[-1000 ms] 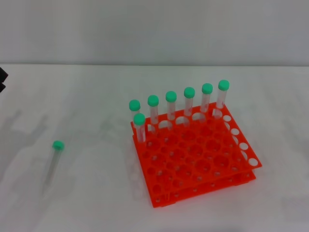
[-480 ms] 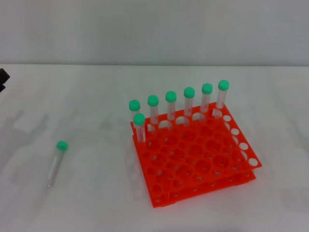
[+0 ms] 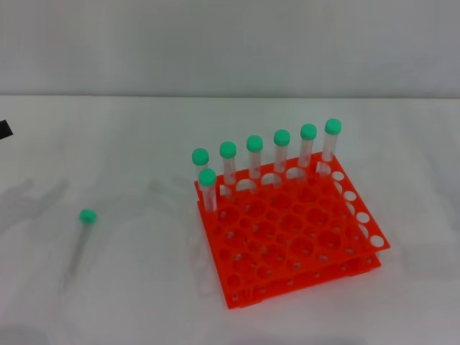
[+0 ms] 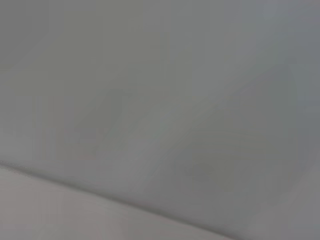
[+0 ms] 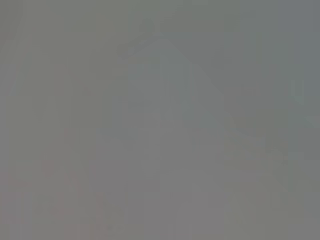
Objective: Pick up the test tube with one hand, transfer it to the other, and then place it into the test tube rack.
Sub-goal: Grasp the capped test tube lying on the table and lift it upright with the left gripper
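The test tube (image 3: 79,242) lies flat on the white table at the left, its green cap (image 3: 88,215) pointing away from me. The orange-red test tube rack (image 3: 291,237) stands at centre right, tilted a little, with several green-capped tubes (image 3: 254,159) upright along its far row and one in the row in front. Only a black sliver of my left gripper (image 3: 3,129) shows at the left edge, well away from the lying tube. My right gripper is out of view. Both wrist views show only blurred grey surface.
The white table (image 3: 144,144) meets a pale wall at the back. Most rack holes nearer me stand without tubes. Faint shadows lie on the table left of the lying tube.
The black part of my left gripper at the left edge has shrunk and sits lower. The lying tube's cap shifted slightly right, then back.
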You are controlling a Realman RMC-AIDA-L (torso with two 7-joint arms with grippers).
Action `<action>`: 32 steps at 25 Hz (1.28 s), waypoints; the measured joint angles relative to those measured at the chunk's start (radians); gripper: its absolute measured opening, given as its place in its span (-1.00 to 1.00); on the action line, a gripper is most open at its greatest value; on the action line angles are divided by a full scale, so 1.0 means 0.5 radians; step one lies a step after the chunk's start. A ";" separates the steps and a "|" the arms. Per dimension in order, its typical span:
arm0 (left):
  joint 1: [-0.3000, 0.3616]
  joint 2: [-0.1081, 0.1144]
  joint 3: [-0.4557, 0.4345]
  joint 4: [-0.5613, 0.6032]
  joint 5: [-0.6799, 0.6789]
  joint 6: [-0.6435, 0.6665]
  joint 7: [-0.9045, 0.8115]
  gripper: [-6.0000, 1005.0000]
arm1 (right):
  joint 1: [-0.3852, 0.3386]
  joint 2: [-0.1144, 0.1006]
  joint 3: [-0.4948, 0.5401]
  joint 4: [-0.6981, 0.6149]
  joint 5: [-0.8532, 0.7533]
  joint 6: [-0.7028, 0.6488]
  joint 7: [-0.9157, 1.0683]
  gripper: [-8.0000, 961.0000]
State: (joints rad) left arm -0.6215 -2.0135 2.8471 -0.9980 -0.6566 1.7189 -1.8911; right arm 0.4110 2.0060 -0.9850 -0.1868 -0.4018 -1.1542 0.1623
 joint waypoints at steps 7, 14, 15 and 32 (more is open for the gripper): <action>-0.239 0.188 0.003 -0.173 0.552 0.268 -0.546 0.70 | 0.038 -0.004 0.063 -0.127 0.000 0.125 -0.076 0.69; -0.466 0.359 0.006 -0.152 1.167 0.478 -0.885 0.67 | 0.051 -0.008 0.108 -0.173 -0.001 0.110 -0.126 0.69; -0.499 0.377 0.006 -0.134 1.281 0.481 -0.914 0.67 | 0.055 -0.009 0.119 -0.180 0.000 0.108 -0.176 0.69; -0.826 0.376 0.006 0.495 2.299 0.221 -1.026 0.60 | 0.089 0.006 0.187 -0.148 0.000 0.122 -0.319 0.69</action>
State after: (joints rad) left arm -1.0344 -1.8254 2.8502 -0.7506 0.4929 1.8296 -2.4043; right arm 0.4556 2.0090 -0.8913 -0.2606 -0.4019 -1.0933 0.0027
